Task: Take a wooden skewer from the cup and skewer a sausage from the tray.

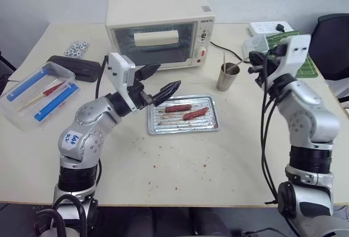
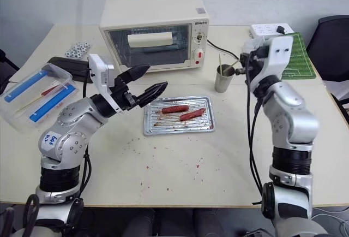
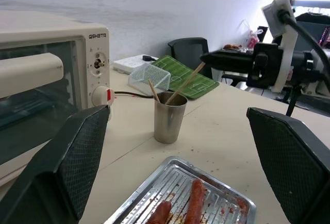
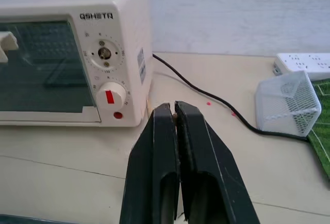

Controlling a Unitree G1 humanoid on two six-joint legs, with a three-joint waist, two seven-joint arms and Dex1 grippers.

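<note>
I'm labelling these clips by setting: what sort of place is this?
Probably an office or lab set up as a mock kitchen: a toaster oven and a tray of sausages share a plain table with a power strip, and office chairs stand behind.

Skewer (image 3: 185, 83) tip: its upper end runs into the right gripper's (image 3: 206, 59) closed fingers and is covered there.
Skewer foot: hidden inside the cup (image 3: 169, 116).
Tray (image 3: 154, 195): near part cut off by the left wrist view's lower edge.
Sausage (image 3: 196, 208): lower end cut off by the same edge.
Oven (image 4: 67, 53): left part cut off in the right wrist view.
Plastic box (image 1: 11, 106): contents too small to make out clearly.
</note>
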